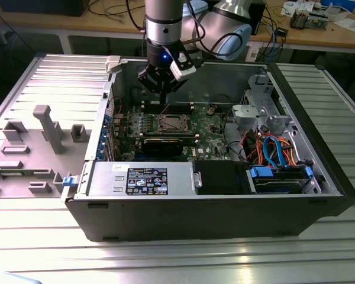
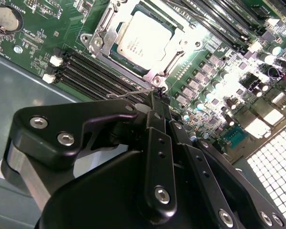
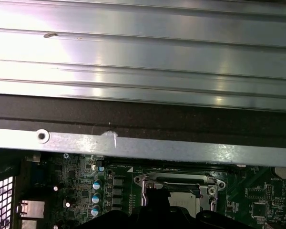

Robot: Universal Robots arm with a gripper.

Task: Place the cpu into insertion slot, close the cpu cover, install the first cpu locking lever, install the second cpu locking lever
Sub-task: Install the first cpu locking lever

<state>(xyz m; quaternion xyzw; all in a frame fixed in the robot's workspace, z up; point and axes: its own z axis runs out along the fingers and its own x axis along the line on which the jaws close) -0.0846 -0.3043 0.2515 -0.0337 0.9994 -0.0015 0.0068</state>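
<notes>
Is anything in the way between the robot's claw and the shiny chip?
Nothing visible is. In the second wrist view the gripper sits just beside the socket, at a thin wire lever, and the cpu already lies in the insertion slot with the cpu cover framing it.

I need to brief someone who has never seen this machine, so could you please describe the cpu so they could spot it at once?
Look inside the open computer case at the green circuit board on its floor. Near the board's middle sits a silvery metal frame, the cpu cover. The cpu is the flat silver-grey square showing through its window, unlike the long black memory slots alongside.
</notes>
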